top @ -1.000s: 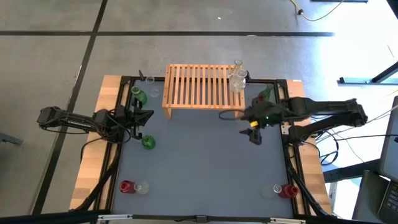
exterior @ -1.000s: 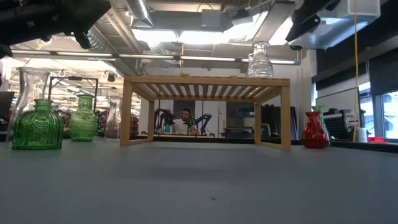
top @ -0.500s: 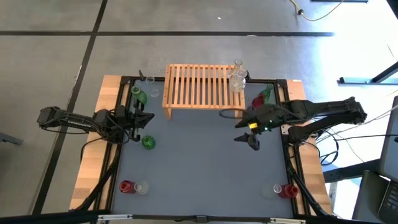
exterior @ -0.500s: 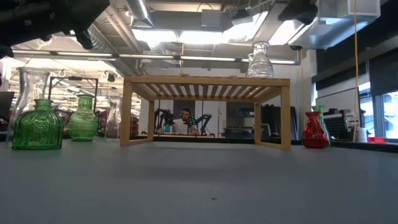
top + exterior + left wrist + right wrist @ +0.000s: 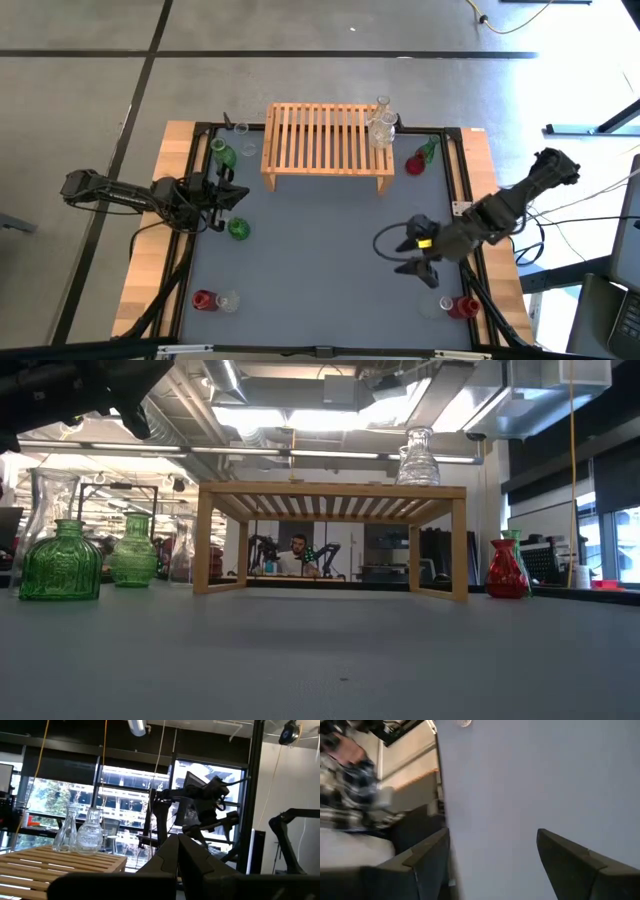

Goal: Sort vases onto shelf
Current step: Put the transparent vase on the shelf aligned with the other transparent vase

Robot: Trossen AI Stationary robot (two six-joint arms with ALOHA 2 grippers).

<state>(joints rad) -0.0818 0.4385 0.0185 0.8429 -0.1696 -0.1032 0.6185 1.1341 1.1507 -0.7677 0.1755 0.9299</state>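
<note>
The light-wood shelf (image 5: 325, 140) (image 5: 330, 495) stands at the table's far side, with two clear vases (image 5: 380, 126) (image 5: 417, 458) on its right end. Green vases (image 5: 222, 155) (image 5: 238, 229) and clear ones (image 5: 246, 140) stand on the table left of it; a red vase (image 5: 415, 164) and a green one (image 5: 430, 148) stand to its right. Red and clear pairs stand near-left (image 5: 214, 300) and near-right (image 5: 455, 305). My left gripper (image 5: 240, 195) (image 5: 177, 842) hovers shut between the two green vases. My right gripper (image 5: 400, 256) (image 5: 492, 865) is open over bare table, just left of the near-right pair.
The table's black frame (image 5: 462, 190) runs along both sides, with wooden borders beyond it. Open grey mat (image 5: 320, 260) lies between the shelf and the near edge. In the low view a person (image 5: 297, 555) sits in the room far behind the shelf.
My right gripper has swung away from the shelf's right front leg toward the table's near edge and right side, staying open. It has left the low view. No vase has moved.
</note>
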